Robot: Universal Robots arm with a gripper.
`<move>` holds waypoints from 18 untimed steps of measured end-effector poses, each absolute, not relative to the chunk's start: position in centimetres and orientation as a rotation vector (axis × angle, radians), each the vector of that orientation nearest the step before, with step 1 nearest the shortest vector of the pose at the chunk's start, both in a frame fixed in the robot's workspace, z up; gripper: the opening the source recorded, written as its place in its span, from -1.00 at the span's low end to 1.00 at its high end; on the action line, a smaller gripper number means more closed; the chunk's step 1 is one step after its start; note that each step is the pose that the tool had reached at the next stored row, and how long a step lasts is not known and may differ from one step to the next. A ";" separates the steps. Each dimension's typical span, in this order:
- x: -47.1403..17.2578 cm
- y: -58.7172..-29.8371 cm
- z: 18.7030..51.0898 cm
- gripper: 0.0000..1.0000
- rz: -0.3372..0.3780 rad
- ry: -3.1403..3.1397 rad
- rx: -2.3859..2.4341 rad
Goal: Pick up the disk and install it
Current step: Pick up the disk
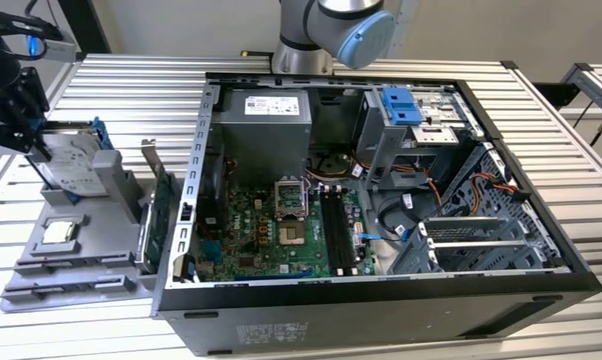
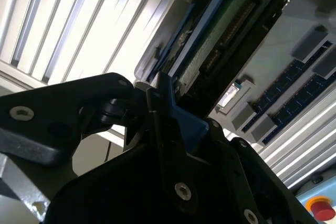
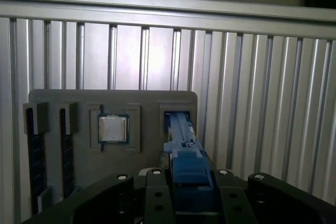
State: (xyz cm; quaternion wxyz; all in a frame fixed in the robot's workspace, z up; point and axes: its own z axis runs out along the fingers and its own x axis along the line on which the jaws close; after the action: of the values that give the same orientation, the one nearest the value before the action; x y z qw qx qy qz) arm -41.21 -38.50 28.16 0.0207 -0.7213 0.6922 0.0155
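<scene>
One step of two looks begun, none finished. The pincer (image 1: 22, 139) is outside the PC case (image 1: 381, 315), off to the exterior view's left of it, right down at the disk (image 1: 73, 171). The disk stands on edge in a grey holder tray (image 1: 76, 281) just beside the case, on the slatted metal surface (image 1: 541, 90).

In the first wrist view the dark fingers (image 3: 157, 198) sit tight on either side of the disk's blue rail w/ no gap showing. I'd call the pincer clamped on the disk, tho the contact faces themselves are hidden.

Same tray, also beside the case: a small square processor chip (image 1: 61, 231) lying flat, well apart from the pincer and untouched. Memory sticks (image 3: 35, 156) sit in slots at the tray's other end.

Progress, my guess: the grasp is made or as good as made, but the disk's lower edge looks seated in its tray slot, so it's not lifted clear yet. Inside the case the drive cage w/ the blue latch (image 1: 401, 105), at the far side, has no disk going into it. The whole carry-and-install part is left.
</scene>
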 end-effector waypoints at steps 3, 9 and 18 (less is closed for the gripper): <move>-41.2 -38.6 28.2 -1.00 0.054 2.144 -2.234; -41.2 -38.7 28.2 -1.00 0.056 2.142 -2.232; -41.2 -38.6 28.4 -1.00 0.056 2.142 -2.232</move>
State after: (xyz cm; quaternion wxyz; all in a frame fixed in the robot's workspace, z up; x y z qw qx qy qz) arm -41.20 -38.62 28.41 0.0236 -0.7212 0.6921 0.0182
